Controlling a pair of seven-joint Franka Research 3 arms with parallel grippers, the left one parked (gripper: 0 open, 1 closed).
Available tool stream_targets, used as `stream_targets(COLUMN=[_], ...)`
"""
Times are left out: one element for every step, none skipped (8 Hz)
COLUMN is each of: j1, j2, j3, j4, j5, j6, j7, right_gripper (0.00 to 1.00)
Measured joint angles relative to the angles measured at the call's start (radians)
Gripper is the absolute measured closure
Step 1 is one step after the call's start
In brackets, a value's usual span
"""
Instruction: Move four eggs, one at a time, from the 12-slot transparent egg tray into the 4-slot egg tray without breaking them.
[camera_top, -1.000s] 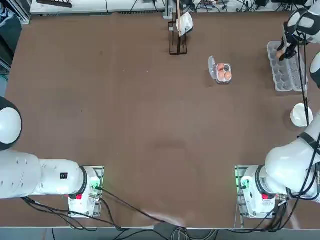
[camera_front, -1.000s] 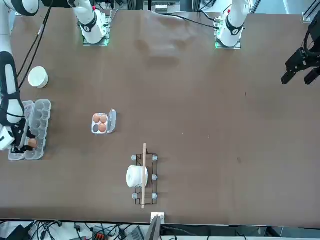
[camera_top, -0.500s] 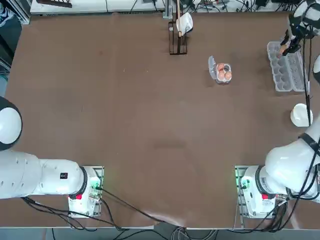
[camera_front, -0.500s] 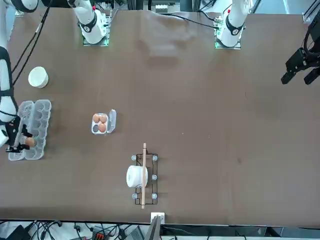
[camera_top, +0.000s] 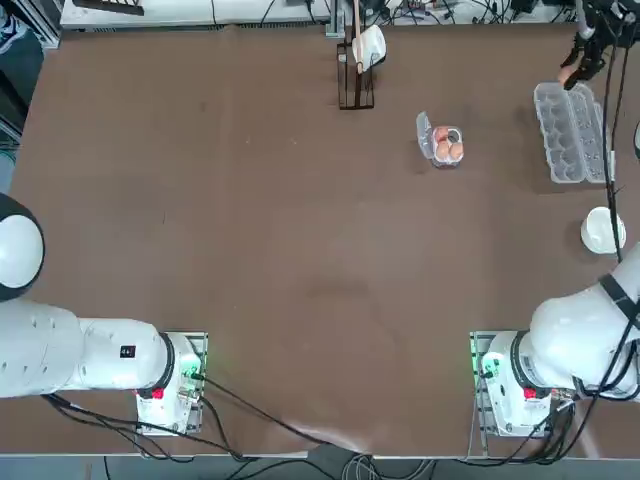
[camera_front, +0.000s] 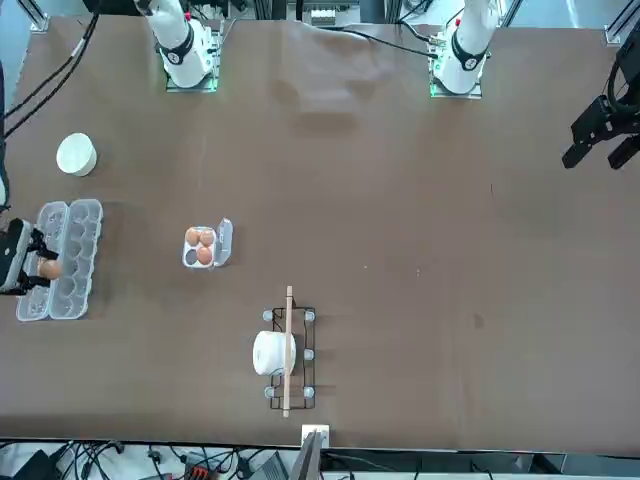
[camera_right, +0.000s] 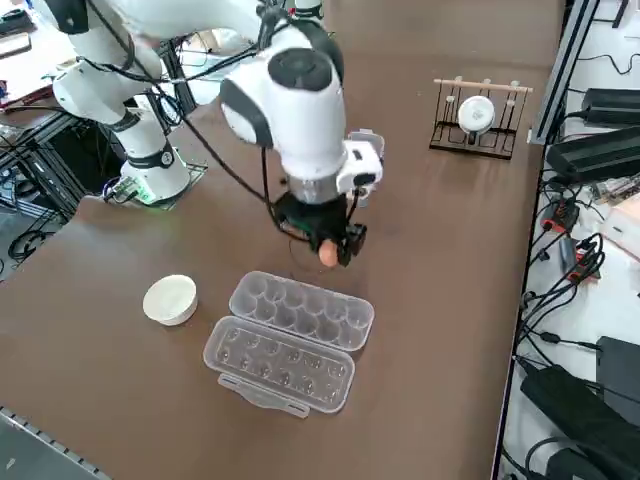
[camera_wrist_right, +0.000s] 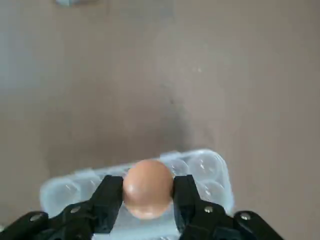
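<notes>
A brown table (camera_top: 250, 250) carries a clear 12-slot egg tray (camera_top: 572, 132) near its right edge, a white bowl (camera_top: 603, 229) just beside it, a small 4-slot egg tray (camera_top: 441, 141) holding three eggs (camera_top: 447, 143), and a black wire rack (camera_top: 355, 75) bearing a white roll.

On the counter (camera_top: 300, 250), the long twelve-cup egg tray (camera_top: 572, 135) lies at the robot's far right, with a bowl (camera_top: 603, 230) on the near side of it, towards the right arm's base. The small four-cup tray (camera_top: 445, 143) sits well to the left of the long tray and holds three eggs (camera_top: 447, 143). Further left and at the far edge stands a rack (camera_top: 355, 75) carrying a roll (camera_top: 369, 44). The right pincer (camera_right: 330, 252) hangs above the far end of the long tray, a fourth egg (camera_right: 328, 253) pinched between its fingers (camera_wrist_right: 109, 196).
</notes>
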Motion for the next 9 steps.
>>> stream_targets(j1=[0.028, 0.06, 0.098, 0.146, 0.196, 0.237, 0.267, 0.291, 0.311], j2=[-0.026, -0.052, -0.08, -0.108, -0.129, -0.14, -0.143, -0.142, -0.142], j3=[0.001, 0.002, 0.005, 0.008, 0.01, 0.011, 0.011, 0.012, 0.012], j4=[-0.046, -0.093, -0.139, -0.183, -0.225, -0.266, -0.303, -0.335, -0.363], j5=[0.0, 0.0, 0.001, 0.001, 0.001, 0.001, 0.001, 0.001, 0.001], j6=[-0.001, 0.0, 0.004, 0.018, 0.049, 0.095, 0.136, 0.164, 0.195], j7=[0.101, 0.218, 0.349, 0.479, 0.598, 0.696, 0.778, 0.85, 0.902], right_gripper=[0.42, 0.42, 0.42, 0.42, 0.42, 0.42, 0.42, 0.42, 0.42])
